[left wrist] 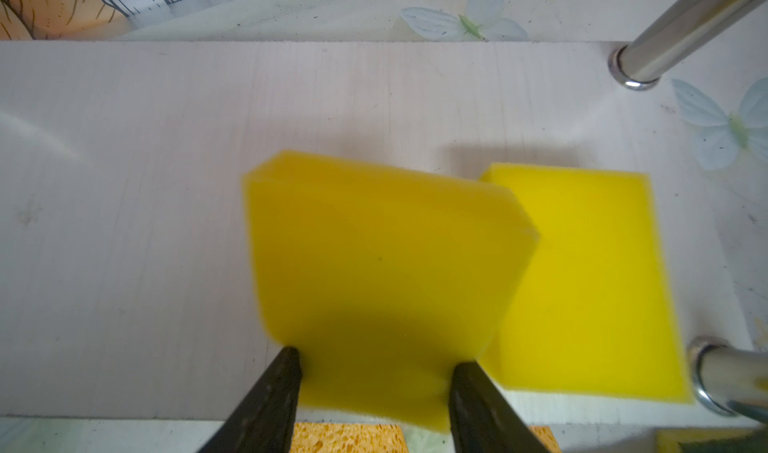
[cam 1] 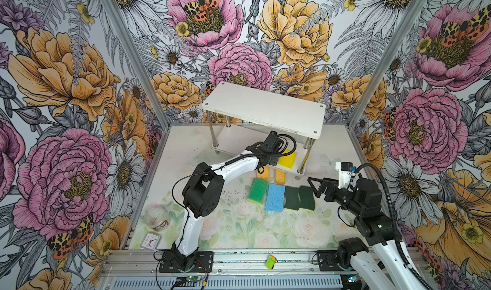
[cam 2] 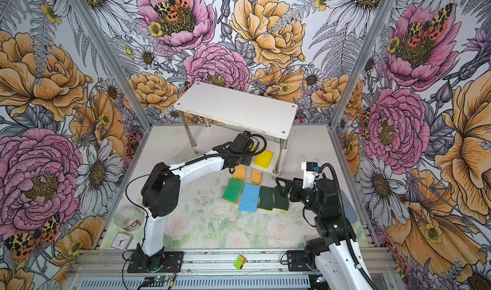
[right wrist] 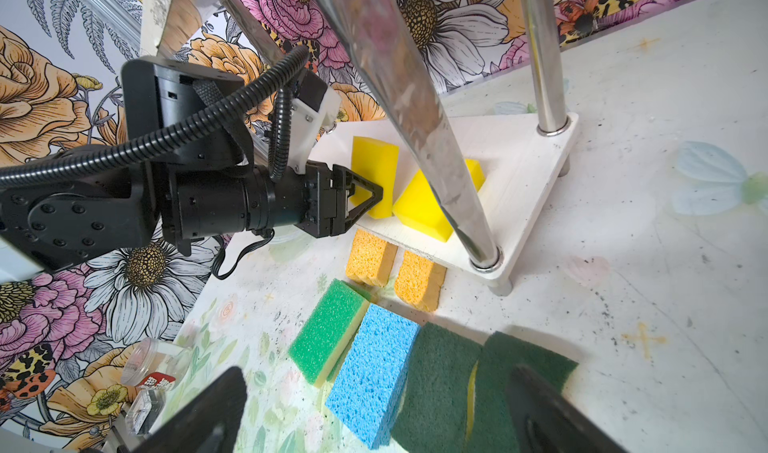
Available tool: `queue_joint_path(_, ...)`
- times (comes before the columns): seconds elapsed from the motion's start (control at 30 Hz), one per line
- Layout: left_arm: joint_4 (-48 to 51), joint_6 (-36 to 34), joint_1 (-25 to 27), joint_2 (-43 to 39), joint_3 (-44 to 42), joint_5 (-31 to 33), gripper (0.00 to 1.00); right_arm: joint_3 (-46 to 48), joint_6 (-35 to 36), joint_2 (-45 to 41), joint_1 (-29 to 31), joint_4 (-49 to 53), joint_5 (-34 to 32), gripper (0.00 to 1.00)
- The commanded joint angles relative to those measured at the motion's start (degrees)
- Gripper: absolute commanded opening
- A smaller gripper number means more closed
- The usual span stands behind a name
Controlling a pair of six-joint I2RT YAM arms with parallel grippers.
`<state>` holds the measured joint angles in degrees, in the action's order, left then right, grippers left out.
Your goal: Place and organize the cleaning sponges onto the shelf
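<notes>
Trouble is likeliest at the release. Your left tool (left wrist: 378,357) is clamped on the near end of a plain yellow foam sponge (left wrist: 374,243), which is tilted rather than flat over the lower board of the white two-tier shelf (left wrist: 145,222), toward that board's right front corner. Whether its lower edge touches the board I cannot tell. A second plain yellow foam sponge (left wrist: 582,284) lies flat there, just beside the shiny metal front post (left wrist: 723,376), and in the left wrist view the held block overlaps its edge. If you let go at this tilt, the squeezed foam may spring back and topple onto its neighbour, or end up leaning on it instead of lying alongside. If you press down to flatten it, you could shove the lying sponge against the post or over the board's front edge. Mind the wrist as well: it sits close under the top board's front edge, so lifting on the way out might strike it. Two orange porous sponges (cam 1: 263,173) lie on the desk (cam 1: 239,227) just beside the shelf's front edge, and a low retreat may drag them. Your right tool (right wrist: 376,376), jaws wide apart and empty, hangs over the wavy dark-green sponges (cam 1: 291,198) in front of the shelf. Sending it in now would crowd the left arm.
</notes>
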<state>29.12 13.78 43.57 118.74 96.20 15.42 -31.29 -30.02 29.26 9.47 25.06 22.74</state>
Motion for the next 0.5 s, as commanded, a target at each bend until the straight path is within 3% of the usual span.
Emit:
queue_joint_path(0.0,0.29,1.51,-0.79,0.66,1.51,-0.13,0.56,0.35,-0.12,-0.55,0.29,0.08,-0.55,1.0)
queue_joint_path(0.47,0.41,1.86,-0.99,0.76,1.83,-0.39,0.56,0.35,0.03,-0.52,0.28,0.08,-0.64,1.0)
